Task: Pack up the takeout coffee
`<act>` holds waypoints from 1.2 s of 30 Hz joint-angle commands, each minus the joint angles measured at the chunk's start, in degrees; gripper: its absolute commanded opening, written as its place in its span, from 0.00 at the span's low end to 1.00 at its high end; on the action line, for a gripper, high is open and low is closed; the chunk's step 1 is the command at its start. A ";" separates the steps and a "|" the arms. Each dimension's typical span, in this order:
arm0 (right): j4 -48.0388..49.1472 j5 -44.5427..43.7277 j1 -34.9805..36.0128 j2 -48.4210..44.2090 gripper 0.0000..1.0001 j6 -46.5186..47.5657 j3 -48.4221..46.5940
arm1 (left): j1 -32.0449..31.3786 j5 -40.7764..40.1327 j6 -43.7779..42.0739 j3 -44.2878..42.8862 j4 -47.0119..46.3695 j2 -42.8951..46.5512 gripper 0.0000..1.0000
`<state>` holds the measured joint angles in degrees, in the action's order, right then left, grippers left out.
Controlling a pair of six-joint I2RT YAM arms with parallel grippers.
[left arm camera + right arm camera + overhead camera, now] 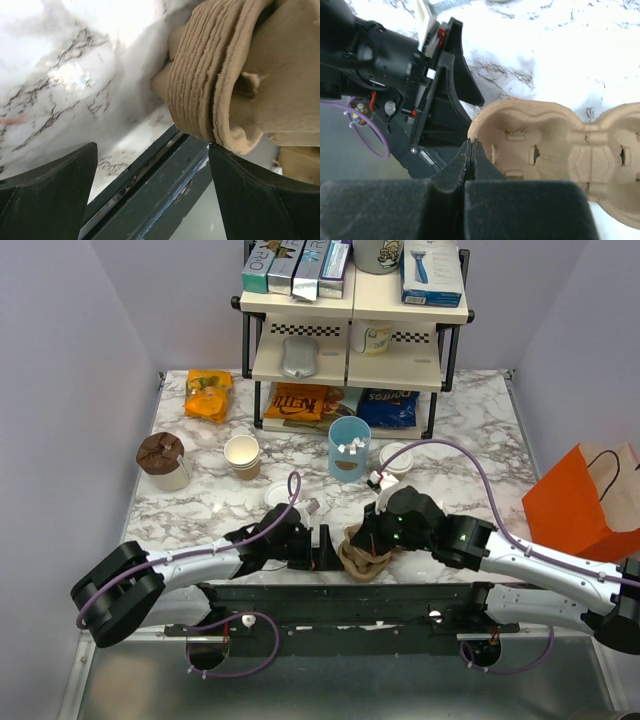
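The takeout coffee (396,456) stands upright, lid up, beside the blue cup (348,448)

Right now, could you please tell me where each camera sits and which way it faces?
Top external: above and behind the robot, looking down on the table; left arm and right arm show.
Left wrist: on the left arm, facing the carrier; open left gripper shows.
Right wrist: on the right arm, facing the carrier; right gripper shows, shut on its rim.
All three share the carrier.
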<state>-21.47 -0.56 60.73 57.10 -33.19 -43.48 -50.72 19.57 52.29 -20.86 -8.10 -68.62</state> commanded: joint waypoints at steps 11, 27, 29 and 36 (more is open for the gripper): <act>0.91 -2.34 0.18 -4.98 0.01 3.31 -3.89 | -0.35 -1.81 -1.31 -1.55 5.89 10.34 0.99; 4.24 7.66 0.18 -5.24 0.01 11.65 -0.82 | 0.09 -6.48 -3.16 -3.05 16.54 16.50 0.99; 6.08 8.38 0.09 -5.68 0.01 12.71 -0.03 | 0.09 -6.74 -2.37 -2.87 14.36 15.98 0.99; 7.15 11.72 0.09 -6.74 0.01 14.82 1.91 | 0.09 -5.77 -2.37 -4.62 9.06 9.04 0.99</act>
<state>-18.17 7.62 60.73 51.90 -20.99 -42.63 -50.70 14.57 50.43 -23.64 3.27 -56.21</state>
